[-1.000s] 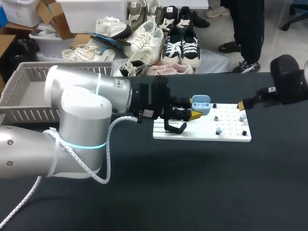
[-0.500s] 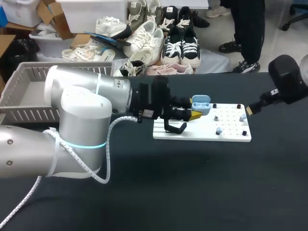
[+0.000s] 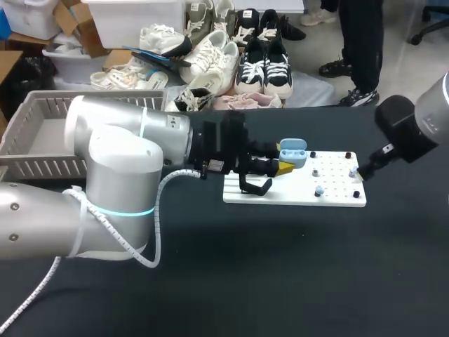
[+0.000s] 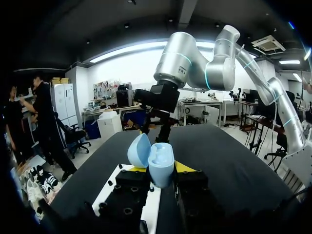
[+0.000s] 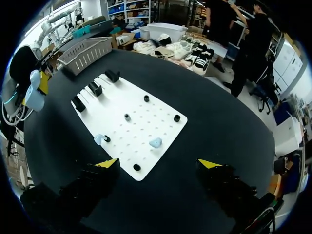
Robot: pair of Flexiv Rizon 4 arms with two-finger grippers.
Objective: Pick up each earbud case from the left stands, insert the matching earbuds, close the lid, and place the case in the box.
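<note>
- Blue earbud case (image 3: pixel 292 151), lid up, centre frame over white board (image 3: pixel 295 193), clamped in left gripper (image 3: pixel 282 168); right gripper (image 3: pixel 362 171) at the board's right edge, nearer the loose earbuds (image 3: pixel 319 190).
- Left wrist: left gripper (image 4: pixel 161 168) pinches the case from both sides.
- Right wrist: right gripper (image 5: pixel 158 163) spread wide, empty; pale earbud (image 5: pixel 155 142) just ahead, in line with the gap.

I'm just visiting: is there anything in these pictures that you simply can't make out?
Floor of the basket: head view, partly hidden by the left arm.
Fingers of the right gripper: head view, its own wrist covers most of both.
</note>
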